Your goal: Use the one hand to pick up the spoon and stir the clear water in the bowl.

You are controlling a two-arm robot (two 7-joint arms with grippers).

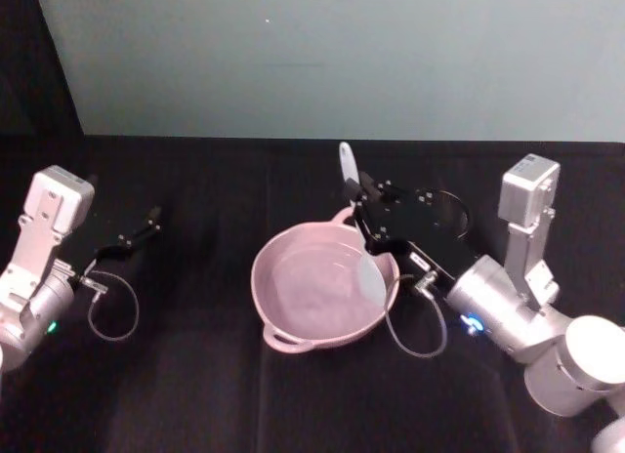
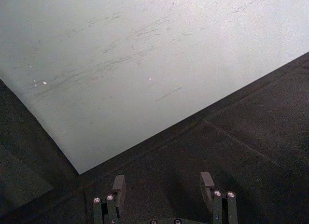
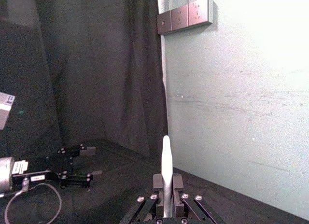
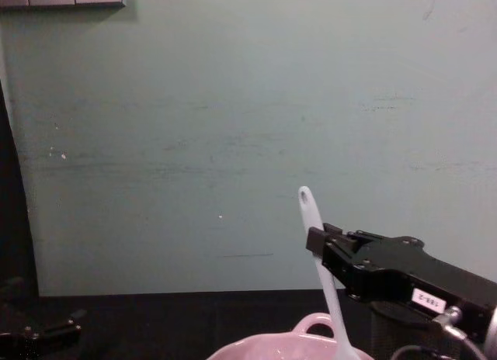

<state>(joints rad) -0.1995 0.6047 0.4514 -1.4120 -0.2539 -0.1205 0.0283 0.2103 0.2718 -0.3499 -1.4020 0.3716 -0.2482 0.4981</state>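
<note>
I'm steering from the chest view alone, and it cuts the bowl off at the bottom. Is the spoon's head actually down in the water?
Observer: Yes. From the head view, the spoon slants down from the right gripper into the bowl, and its head looks sunk in the water by the right rim.
Operator: Is the grip firm?
Observer: The right wrist view shows the jaws shut on the handle, with the tip sticking up past them.
Operator: Could the left arm get in the way?
Observer: Unlikely. The left gripper sits far left over the black table, apart from the bowl, with its jaws open and holding nothing.
</note>
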